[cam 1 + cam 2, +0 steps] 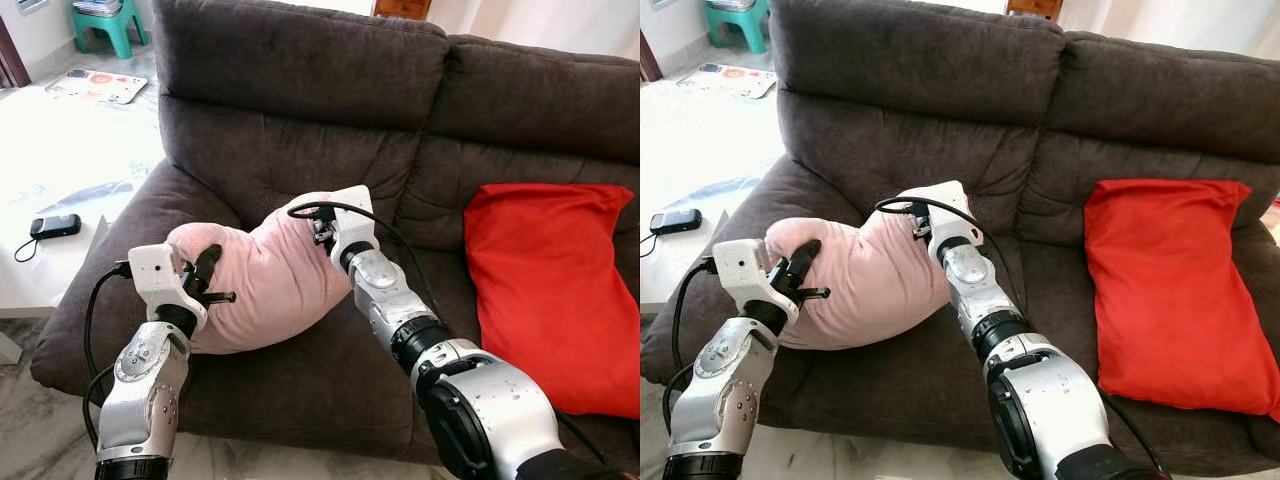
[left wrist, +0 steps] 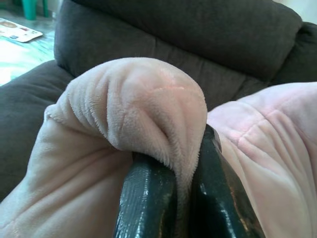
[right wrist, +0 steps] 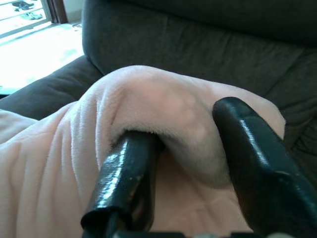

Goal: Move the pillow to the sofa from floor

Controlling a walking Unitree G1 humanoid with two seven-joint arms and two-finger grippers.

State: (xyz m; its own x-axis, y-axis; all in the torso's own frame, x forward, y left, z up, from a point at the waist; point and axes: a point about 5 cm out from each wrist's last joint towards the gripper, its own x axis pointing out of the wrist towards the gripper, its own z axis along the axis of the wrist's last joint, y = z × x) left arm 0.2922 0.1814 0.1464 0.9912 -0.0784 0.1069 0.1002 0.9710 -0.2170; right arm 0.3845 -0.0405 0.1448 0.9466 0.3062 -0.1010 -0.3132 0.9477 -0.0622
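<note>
Left gripper (image 2: 171, 198) clamped on a bunched fold of the pink pillow (image 1: 265, 275) at its left end (both black fingers (image 2: 146, 198) pinch the plush). Right gripper (image 3: 188, 163) open around the pillow's far right corner, fabric loose between its fingers (image 3: 126, 178). Pillow sits on the left seat of the dark brown sofa (image 1: 300, 100), leaning toward the left armrest, held by the left arm only. Red pillow (image 1: 555, 290) lies on the right seat, well apart from the pink one. White bench (image 1: 50, 180) left of the sofa carries a small black device (image 1: 55, 226) with a cord. Green stool (image 1: 105, 22) far left.
</note>
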